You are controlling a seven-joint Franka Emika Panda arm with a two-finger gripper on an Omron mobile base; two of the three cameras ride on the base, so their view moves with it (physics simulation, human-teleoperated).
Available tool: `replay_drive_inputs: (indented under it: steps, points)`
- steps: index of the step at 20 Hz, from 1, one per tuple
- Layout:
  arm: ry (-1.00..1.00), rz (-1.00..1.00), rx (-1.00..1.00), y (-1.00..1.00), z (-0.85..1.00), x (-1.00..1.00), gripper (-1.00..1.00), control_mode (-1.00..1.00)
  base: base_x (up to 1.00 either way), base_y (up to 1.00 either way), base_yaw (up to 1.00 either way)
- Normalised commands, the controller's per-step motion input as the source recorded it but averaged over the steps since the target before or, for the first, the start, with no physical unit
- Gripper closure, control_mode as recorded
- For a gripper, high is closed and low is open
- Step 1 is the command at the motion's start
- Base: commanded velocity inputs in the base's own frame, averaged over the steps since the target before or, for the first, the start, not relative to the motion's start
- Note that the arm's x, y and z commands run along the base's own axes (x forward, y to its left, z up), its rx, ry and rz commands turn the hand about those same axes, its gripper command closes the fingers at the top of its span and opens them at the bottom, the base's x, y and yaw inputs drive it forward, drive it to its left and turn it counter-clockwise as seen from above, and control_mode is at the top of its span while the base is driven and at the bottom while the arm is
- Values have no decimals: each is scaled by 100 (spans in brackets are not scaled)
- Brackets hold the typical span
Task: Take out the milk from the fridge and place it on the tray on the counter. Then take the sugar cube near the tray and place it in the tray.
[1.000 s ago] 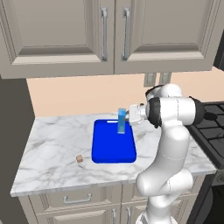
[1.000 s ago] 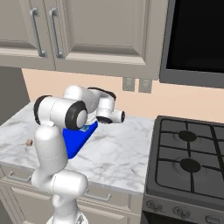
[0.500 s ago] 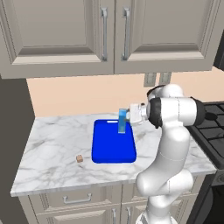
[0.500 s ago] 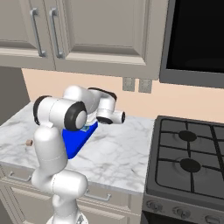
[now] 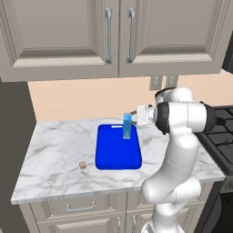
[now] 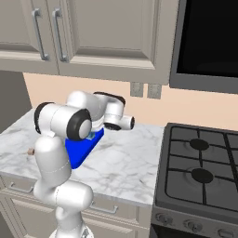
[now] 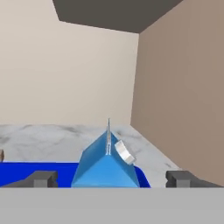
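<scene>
**Milk standing on the tray, fingers spread**

The sugar cube (image 5: 83, 165) was seen on the counter (image 5: 54, 150), left of the tray (image 5: 117, 150) and apart from it. The milk (image 5: 127, 126) stood upright at the tray's far end (gabled top toward the hand camera). The gripper (image 5: 135, 119) was spread wide, its fingertips (image 7: 43, 179) clear of the carton.

The milk (image 5: 127, 126), a blue gabled carton, stands upright on the far end of the blue tray (image 5: 118, 152), apparently resting on it. The sugar cube (image 5: 83, 165) lies on the counter (image 5: 54, 150) left of the tray.
</scene>
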Motion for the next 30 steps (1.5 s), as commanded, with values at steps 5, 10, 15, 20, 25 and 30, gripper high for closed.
replay_drive_inputs:
  steps: [5, 10, 15, 20, 25, 30]
  points:
    - [0, 0, 5, -53, 10, -2, -100, -100, 0, 0, 0]
    - [-3, 0, 5, -47, 3, -39, -100, -100, 0, 0, 0]
    - [-7, -3, 1, -4, 0, -87, -100, -100, 0, 0, 0]
    - [-18, -2, 0, 0, 31, -92, -100, -100, 0, 0, 0]
    - [-24, -2, 0, 0, 58, -91, -100, -100, 0, 0, 0]
    - [-26, -4, 0, 0, 63, -91, -100, -100, 0, 0, 0]
